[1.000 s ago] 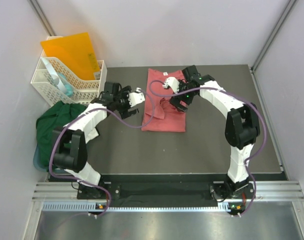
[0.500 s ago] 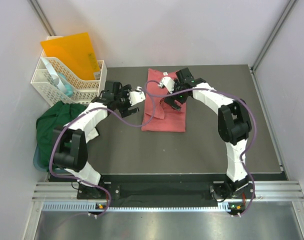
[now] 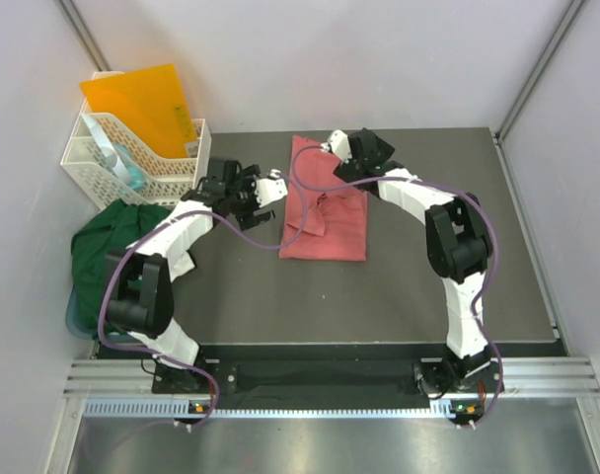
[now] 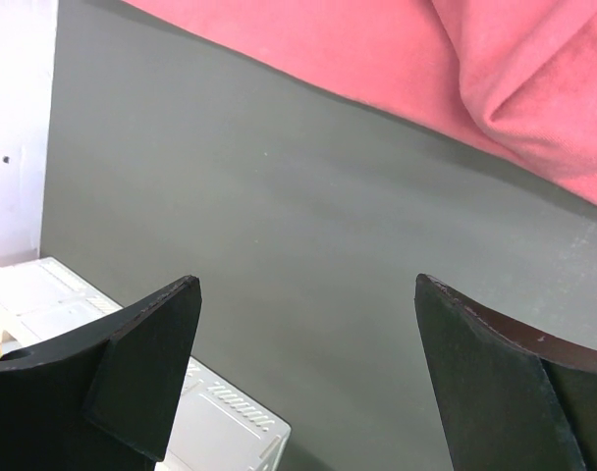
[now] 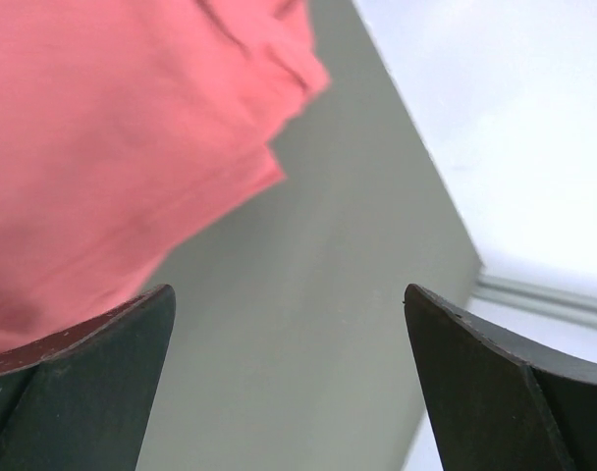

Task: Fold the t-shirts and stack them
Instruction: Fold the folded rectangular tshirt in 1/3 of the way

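The salmon-pink t-shirt (image 3: 325,215) lies folded in a rough rectangle on the grey table, with a rumpled fold in its middle. The dark green t-shirt (image 3: 108,242) is bunched at the table's left edge, partly under the left arm. My left gripper (image 3: 274,187) hovers open just left of the pink shirt, whose edge (image 4: 456,59) shows beyond the empty jaws (image 4: 306,285). My right gripper (image 3: 336,144) is open over the pink shirt's far edge. In its wrist view the cloth (image 5: 112,147) lies to the left and nothing sits between the fingers (image 5: 287,294).
A white plastic basket (image 3: 132,158) holding an orange folder (image 3: 142,104) stands at the back left; its corner (image 4: 215,422) shows under the left gripper. White walls close in the table at the back and on both sides.
My right gripper has drawn back from the pink shirt's middle to its far edge and opened a little wider. The left arm has stayed put.
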`<state>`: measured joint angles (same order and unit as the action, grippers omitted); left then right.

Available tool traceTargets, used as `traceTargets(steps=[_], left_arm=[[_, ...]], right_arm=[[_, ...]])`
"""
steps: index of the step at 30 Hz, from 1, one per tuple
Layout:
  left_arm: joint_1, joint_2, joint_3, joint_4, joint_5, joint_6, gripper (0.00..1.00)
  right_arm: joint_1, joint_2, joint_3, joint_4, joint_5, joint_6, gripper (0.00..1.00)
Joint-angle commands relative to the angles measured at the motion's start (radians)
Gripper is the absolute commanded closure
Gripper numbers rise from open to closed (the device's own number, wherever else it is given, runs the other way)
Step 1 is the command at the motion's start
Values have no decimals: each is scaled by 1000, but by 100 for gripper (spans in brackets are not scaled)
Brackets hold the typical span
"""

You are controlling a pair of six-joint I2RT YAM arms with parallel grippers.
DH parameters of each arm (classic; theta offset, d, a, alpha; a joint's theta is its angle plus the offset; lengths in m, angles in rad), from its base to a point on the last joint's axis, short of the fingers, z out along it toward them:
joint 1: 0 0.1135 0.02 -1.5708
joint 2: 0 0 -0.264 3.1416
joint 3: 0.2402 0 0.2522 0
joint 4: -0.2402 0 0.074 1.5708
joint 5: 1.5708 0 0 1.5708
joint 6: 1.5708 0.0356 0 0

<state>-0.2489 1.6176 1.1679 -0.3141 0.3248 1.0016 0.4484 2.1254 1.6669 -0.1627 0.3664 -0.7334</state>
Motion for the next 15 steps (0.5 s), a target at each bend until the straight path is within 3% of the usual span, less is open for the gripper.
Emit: traceTargets(steps=[1,8,15], left_arm=[[-6,5,68,34,90,-1,5],[-70,-8,105,-97,298,58,6],[-150,86,42,-74,339,183,15]], right_arm=[[-14,-1,39,72,102,-5,0],[-155,-74,201,-289,-180,219,0],[-322,-116,203,-431,-239,155,0]])
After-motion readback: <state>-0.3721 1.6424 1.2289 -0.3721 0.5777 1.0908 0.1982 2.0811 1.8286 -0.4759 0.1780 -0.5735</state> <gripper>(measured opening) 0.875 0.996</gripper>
